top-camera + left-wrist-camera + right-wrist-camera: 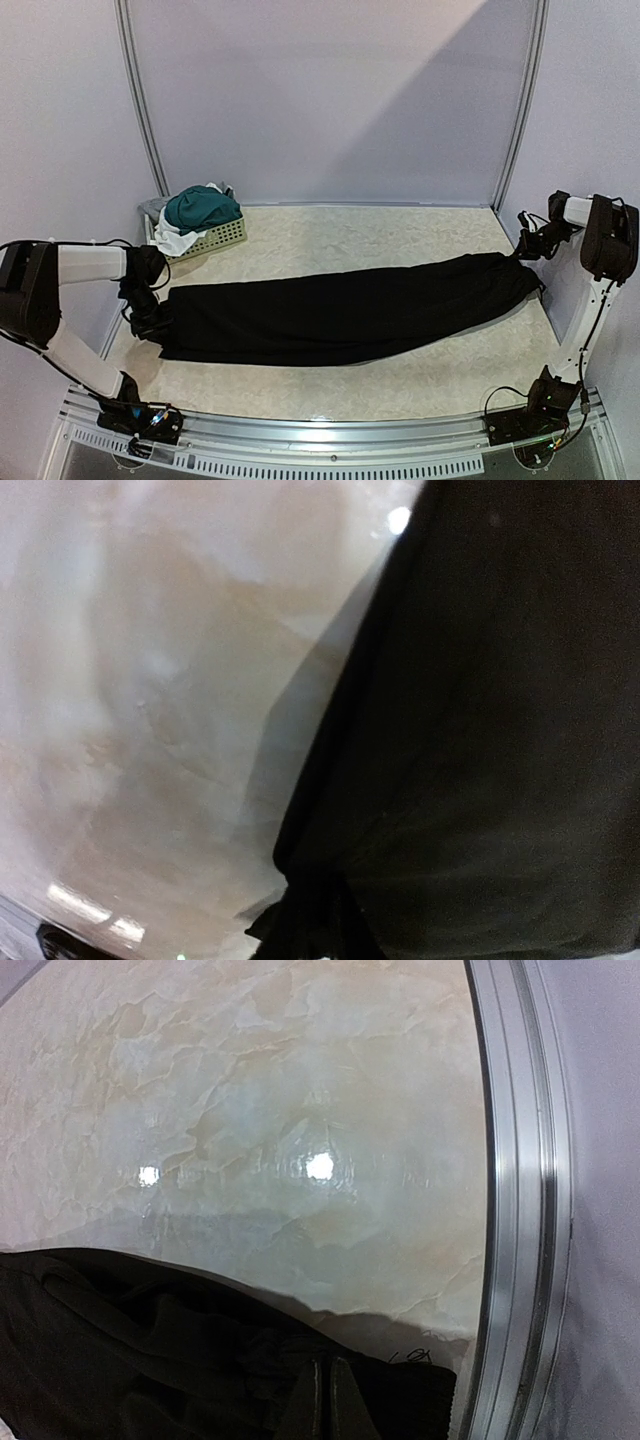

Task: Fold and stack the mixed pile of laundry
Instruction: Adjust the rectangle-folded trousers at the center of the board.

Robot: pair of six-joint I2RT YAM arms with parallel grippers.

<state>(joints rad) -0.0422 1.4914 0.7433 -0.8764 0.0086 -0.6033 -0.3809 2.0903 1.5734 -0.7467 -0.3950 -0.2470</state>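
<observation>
The long black trousers [340,310] lie stretched across the tabletop [380,235] from the left side almost to the right edge. They lie flat and slightly slanted, the right end further from the arm bases than the left end.

The right hand [527,247] is at the right end of the trousers, near the right edge of the tabletop. In its wrist view the two fingers [327,1405] are pressed together, with the black cloth [150,1350] gathered in folds around them. This hand is pinching the end of the trousers. Beside it I see the shiny marbled tabletop [250,1110] and a grey metal post [520,1160].

The left hand [150,318] is low at the left end of the trousers, just at the edge of the cloth. Its wrist view shows the black cloth [480,760] filling the right half, drawn into a small bunch at the bottom of the picture, and bare tabletop [150,680] on the left. The fingertips show only dimly there, at the bottom edge. This hand is closed on the cloth.

In the far left corner stands a small pale basket [225,238]. The teal-green shorts [203,208] are heaped on top of it, and a white cloth [175,242] hangs over its left side. These two are well apart from the trousers.
</observation>
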